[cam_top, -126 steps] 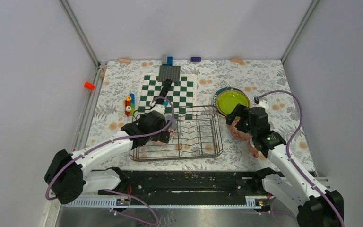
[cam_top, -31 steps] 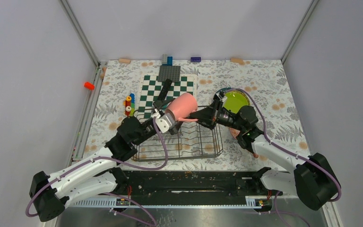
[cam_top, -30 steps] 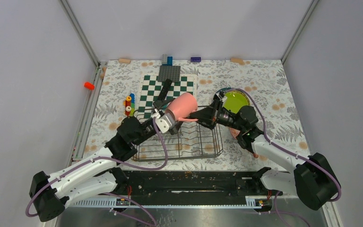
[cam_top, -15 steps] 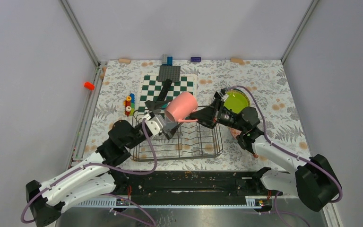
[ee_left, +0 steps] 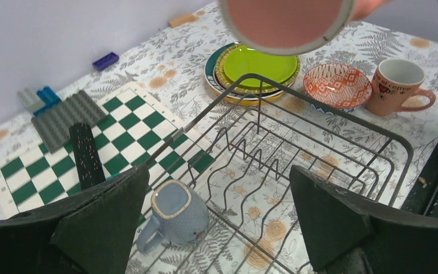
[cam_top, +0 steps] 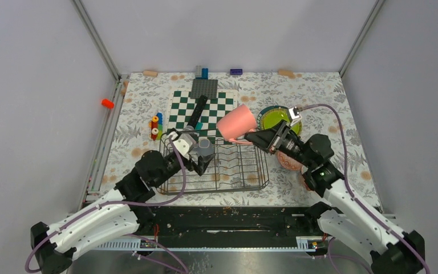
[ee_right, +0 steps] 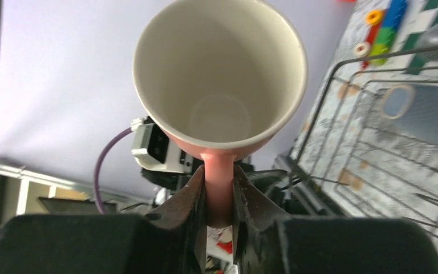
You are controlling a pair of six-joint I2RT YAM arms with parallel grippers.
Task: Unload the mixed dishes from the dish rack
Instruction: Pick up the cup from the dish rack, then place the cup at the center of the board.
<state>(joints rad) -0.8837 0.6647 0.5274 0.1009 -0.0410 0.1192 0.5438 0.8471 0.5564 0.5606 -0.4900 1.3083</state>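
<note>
We count one dish rack (cam_top: 214, 191) on the bench (cam_top: 331, 97), and only one dish inside it: a small grey cup (ee_left: 174, 214) at its far left corner, close to the upright prongs in the rack's middle. The left hand (ee_left: 219, 222) hangs over that end with its fingers spread wide and nothing between them, the cup just beside its left finger. The right hand (ee_right: 219, 194) is clamped on the handle of one large pink mug (cam_top: 236, 124), held in the air above the rack's far right corner, between the rack and the plates. Three plates (ee_left: 256, 65) sit stacked on the bench beyond the rack, lime-green on yellow-orange on teal-rimmed. Beside them stand one patterned bowl (ee_left: 337, 85) and one small salmon mug (ee_left: 399, 85), upright and apart from each other. Left of the plates lies one green-and-white checkered board (cam_top: 217, 108) with a black bar (cam_top: 197, 111) across it and a grey studded plate (cam_top: 204, 88) at its far edge. A cluster of colourful toy blocks (cam_top: 155, 125) sits by its left side.
</note>
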